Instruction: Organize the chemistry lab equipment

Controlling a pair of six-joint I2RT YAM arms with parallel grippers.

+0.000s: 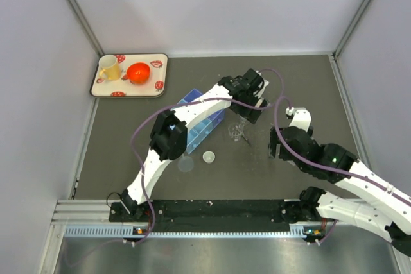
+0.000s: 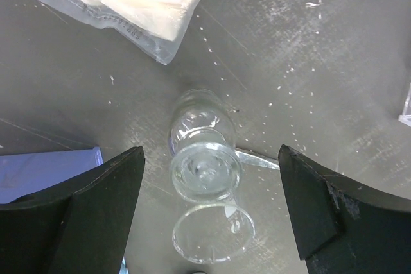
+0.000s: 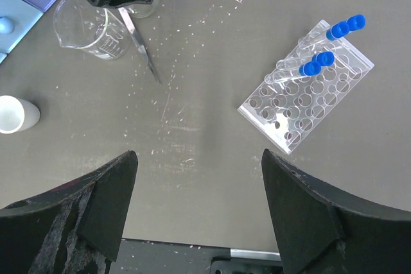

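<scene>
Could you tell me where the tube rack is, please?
The clear gridded plastic tube rack lies upper right in the right wrist view, blue-capped tubes at its far end, well right of the clear beaker.

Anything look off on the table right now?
Yes. White specks are scattered over the table, like spilled grit or debris. No breakage that I can see.
</scene>
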